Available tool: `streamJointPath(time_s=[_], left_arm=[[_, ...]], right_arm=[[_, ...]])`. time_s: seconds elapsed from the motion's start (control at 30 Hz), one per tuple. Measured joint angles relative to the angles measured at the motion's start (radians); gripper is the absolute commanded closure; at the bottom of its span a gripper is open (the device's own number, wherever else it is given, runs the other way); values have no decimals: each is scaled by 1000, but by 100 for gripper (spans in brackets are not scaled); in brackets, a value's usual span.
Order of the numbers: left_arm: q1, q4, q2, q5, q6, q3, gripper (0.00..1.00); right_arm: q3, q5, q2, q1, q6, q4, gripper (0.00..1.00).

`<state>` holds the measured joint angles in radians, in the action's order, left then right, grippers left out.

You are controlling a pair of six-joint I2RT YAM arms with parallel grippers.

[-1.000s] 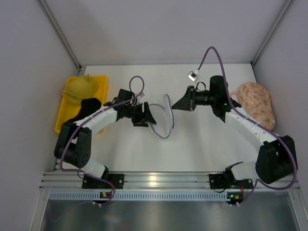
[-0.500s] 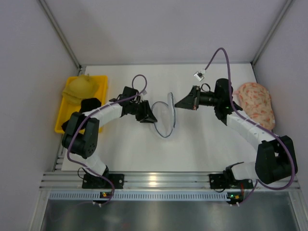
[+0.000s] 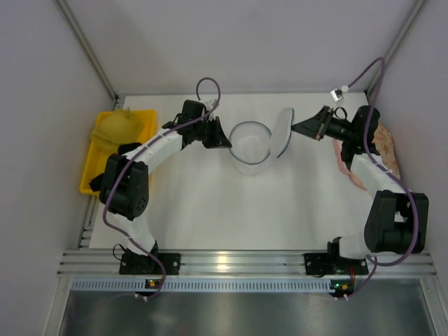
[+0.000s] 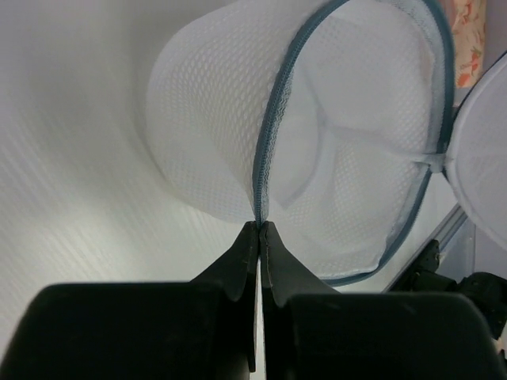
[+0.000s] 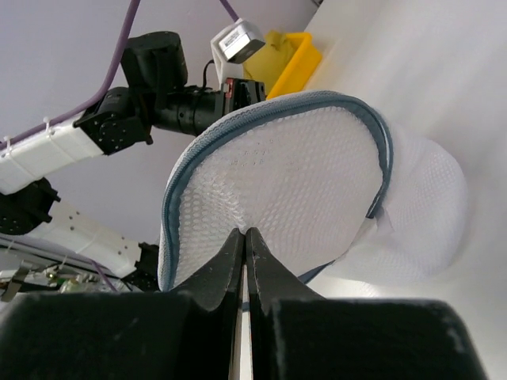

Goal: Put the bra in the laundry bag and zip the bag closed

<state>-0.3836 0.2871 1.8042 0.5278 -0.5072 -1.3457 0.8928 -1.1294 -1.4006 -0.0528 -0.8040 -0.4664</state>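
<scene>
The laundry bag [image 3: 250, 145] lies open in the middle of the table. One round mesh half sits like a bowl and the other half [image 3: 283, 131] stands up on its right. My left gripper [image 3: 225, 140] is shut on the bowl half's dark zipper rim [image 4: 264, 166]. My right gripper [image 3: 295, 129] is shut on the mesh of the raised half [image 5: 277, 182]. The inside of the bag [image 4: 348, 142] shows only white mesh. The black bra [image 3: 126, 148] is a dark patch in the yellow tray, mostly hidden by my left arm.
The yellow tray [image 3: 89, 166] stands at the left edge and holds a mustard-yellow bra [image 3: 120, 126]. A pink floral bra [image 3: 389, 150] lies at the right wall under my right arm. Booth walls close in on three sides.
My left gripper has shut on the bag's rim. Both arms have moved toward the back and drawn apart, and the folded bag now stands open as a bowl and a raised half.
</scene>
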Motion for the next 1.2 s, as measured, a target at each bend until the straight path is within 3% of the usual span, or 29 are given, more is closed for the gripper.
streamJointPath(time_s=[0.13, 0.2, 0.33, 0.37, 0.47, 0.53, 0.6, 0.73, 0.83, 1.03, 1.2], left_arm=[[5, 1, 39, -41, 42, -26, 100], [7, 2, 61, -58, 63, -27, 100], [13, 6, 99, -84, 91, -27, 100], [14, 6, 103, -87, 94, -27, 100], [16, 9, 105, -97, 101, -28, 100], [16, 9, 105, -100, 107, -29, 100], [16, 9, 105, -100, 110, -30, 100], [16, 9, 105, -107, 110, -32, 99], [16, 9, 105, -124, 110, -33, 79], [25, 34, 105, -128, 118, -73, 41], [51, 79, 91, -119, 156, -177, 27]], right_arm=[[11, -30, -73, -46, -27, -96, 100], [0, -44, -115, -60, -41, -150, 95], [-84, -77, -198, -84, -97, -313, 78], [-101, -84, -219, -90, -110, -346, 68], [-138, -102, -288, -119, -150, -412, 49], [-138, -103, -302, -145, -132, -388, 44], [-113, -97, -293, -178, -19, -253, 38], [66, -3, -269, -227, 378, 263, 32], [169, 62, -225, -240, 620, 541, 27], [209, 121, -126, -229, 875, 877, 22], [206, 201, -58, -152, 978, 1042, 20]])
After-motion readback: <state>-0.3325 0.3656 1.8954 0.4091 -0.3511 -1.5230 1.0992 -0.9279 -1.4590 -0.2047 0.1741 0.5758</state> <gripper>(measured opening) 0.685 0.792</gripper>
